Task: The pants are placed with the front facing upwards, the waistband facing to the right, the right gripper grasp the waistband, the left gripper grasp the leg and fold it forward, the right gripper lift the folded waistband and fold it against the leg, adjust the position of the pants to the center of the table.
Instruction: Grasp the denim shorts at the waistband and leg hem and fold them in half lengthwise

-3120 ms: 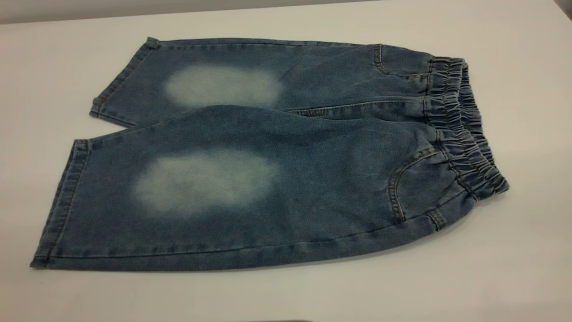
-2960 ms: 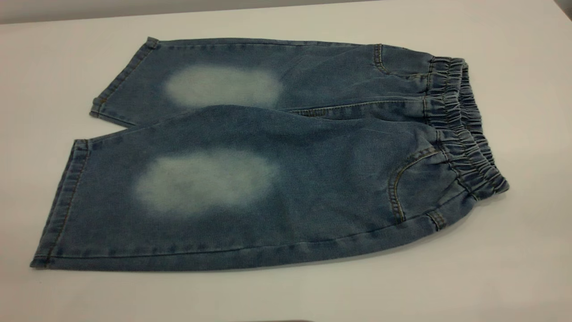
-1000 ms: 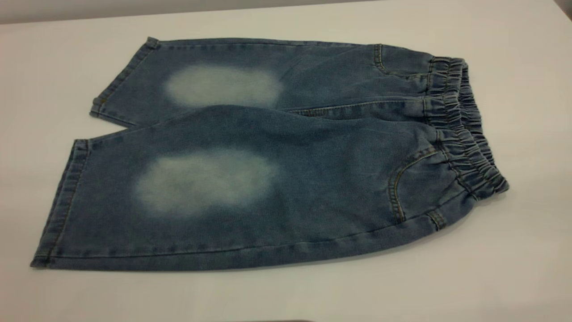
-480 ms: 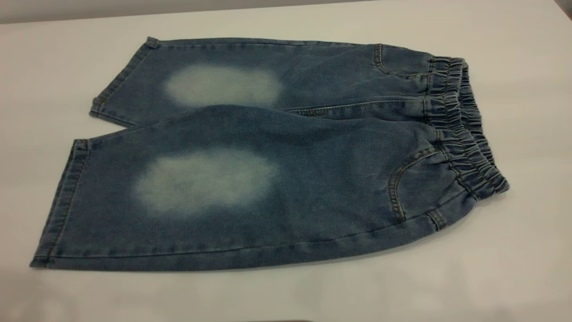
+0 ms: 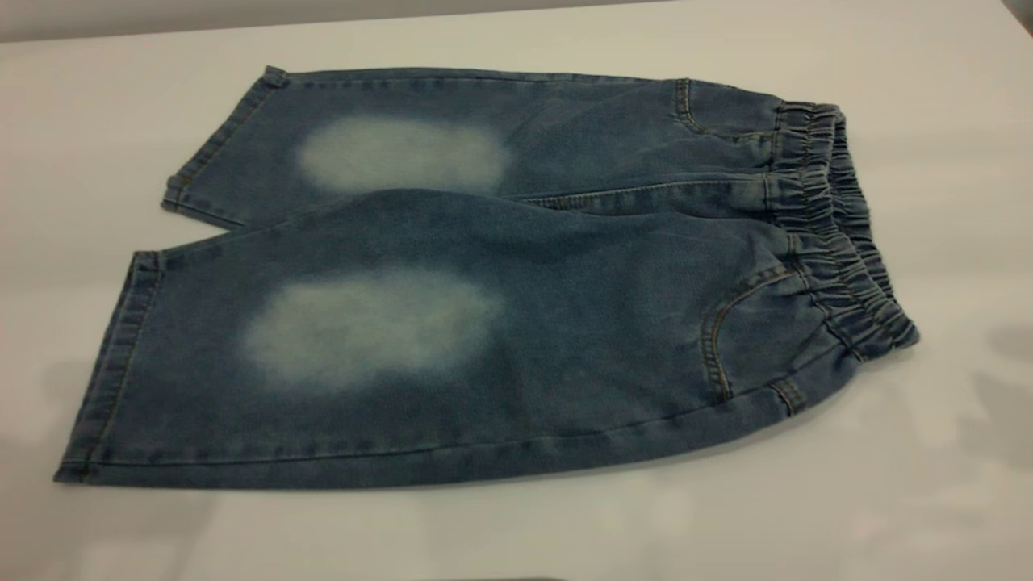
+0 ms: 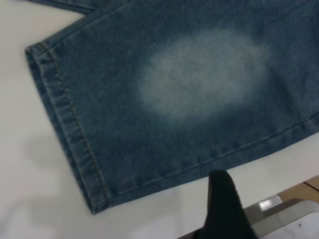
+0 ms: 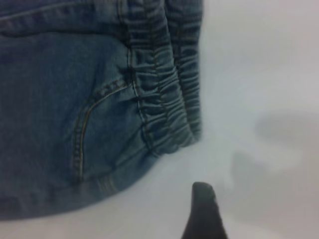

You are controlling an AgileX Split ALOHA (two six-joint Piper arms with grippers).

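The blue denim pants [image 5: 500, 274] lie flat on the white table [image 5: 928, 484], front up, with pale oval patches on both legs. The ruffled waistband [image 5: 831, 226] is at the right and the leg hems at the left. Neither gripper appears in the exterior view. In the left wrist view, the black tip of my left gripper [image 6: 224, 201] hovers over bare table just off the near leg's [image 6: 164, 99] long edge, close to its hem. In the right wrist view, the dark tip of my right gripper [image 7: 203, 211] hangs over bare table near the waistband's [image 7: 167, 94] near corner, apart from it.
The table's near edge [image 6: 264, 205] and a strip of wooden floor [image 6: 299, 191] show in the left wrist view. Bare table surrounds the pants on all sides. Soft shadows lie on the table at the near left [image 5: 48, 476] and at the right [image 5: 1001, 403].
The pants have not moved. Shadows have appeared on the table at the near left and at the right of the pants.
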